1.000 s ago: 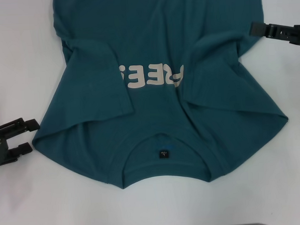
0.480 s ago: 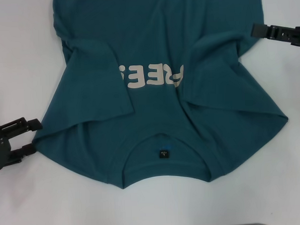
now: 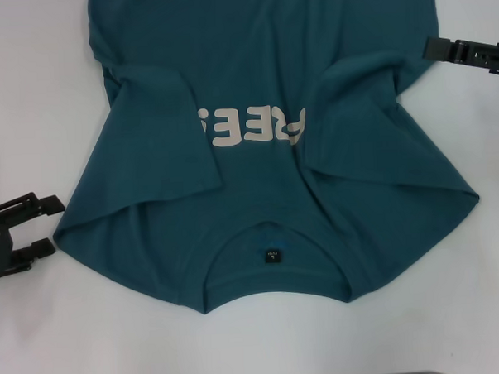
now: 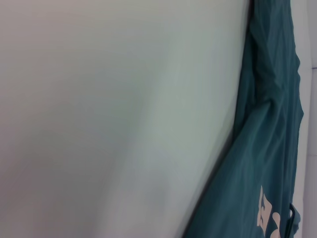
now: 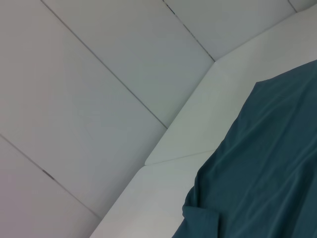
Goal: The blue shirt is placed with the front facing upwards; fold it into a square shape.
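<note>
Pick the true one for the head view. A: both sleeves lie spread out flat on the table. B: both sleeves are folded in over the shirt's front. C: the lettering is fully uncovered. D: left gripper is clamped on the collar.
B: on the blue shirt both sleeves lie folded in over the chest and hide the ends of the off-white lettering, while the left gripper sits open beside the shoulder edge.
</note>
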{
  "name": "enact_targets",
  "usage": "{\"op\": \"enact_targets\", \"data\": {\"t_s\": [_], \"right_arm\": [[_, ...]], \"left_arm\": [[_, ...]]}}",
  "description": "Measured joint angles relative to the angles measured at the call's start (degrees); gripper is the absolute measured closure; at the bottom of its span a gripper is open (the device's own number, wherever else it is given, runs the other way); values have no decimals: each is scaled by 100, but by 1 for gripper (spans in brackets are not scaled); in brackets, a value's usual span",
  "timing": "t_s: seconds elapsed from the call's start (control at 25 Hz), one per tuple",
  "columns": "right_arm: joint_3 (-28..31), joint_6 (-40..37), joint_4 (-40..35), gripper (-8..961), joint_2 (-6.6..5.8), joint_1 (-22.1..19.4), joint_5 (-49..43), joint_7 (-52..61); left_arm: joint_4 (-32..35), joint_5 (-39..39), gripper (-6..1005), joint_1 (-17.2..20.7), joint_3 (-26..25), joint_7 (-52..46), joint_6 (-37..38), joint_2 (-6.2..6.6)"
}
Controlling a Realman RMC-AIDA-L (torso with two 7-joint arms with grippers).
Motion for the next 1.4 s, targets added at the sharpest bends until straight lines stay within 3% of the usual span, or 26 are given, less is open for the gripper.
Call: {"op": "enact_targets", "data": {"t_s": [0.76,1.4], "right_arm": [[11,18,8,30,-16,15,0,66],[9,37,8,30,-26,28,10,79]], "left_arm": [[3,22,157,-76,49,-157,-151,17],[2,124,158,-183,165,-123,-93,-46]]}}
